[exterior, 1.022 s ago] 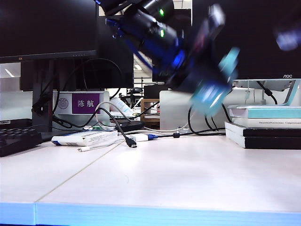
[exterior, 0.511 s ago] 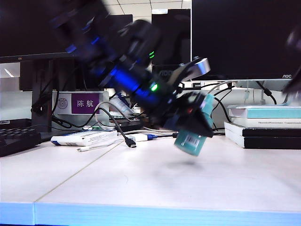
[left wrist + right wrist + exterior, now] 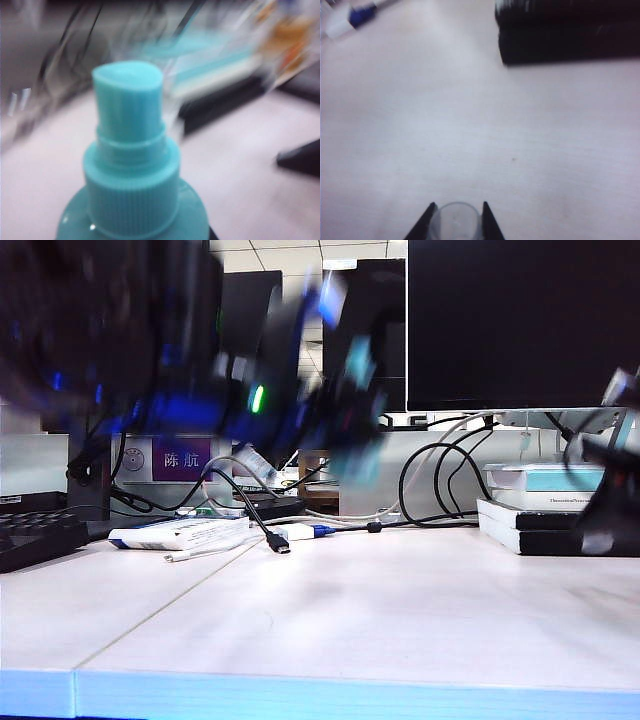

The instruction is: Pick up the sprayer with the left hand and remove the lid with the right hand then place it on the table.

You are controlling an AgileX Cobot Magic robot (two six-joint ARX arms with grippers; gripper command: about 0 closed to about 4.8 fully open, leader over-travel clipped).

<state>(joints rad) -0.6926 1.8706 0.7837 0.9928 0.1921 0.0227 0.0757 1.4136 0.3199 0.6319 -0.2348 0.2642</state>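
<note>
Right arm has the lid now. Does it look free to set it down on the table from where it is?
Probably yes. The right tool is shut on the clear lid above bare white table. The black books lie off to one side, and the left tool holds the sprayer well away.

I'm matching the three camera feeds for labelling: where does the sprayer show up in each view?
Exterior view: the sprayer is a blurred teal streak at upper centre, on the moving left arm.
Left wrist view: fills the lower left; its bare teal nozzle points up. The left pincer itself is out of frame.
Right wrist view: not in it; the right pincer holds the lid.
Shared landmark: the dark book stack on the table.
</note>
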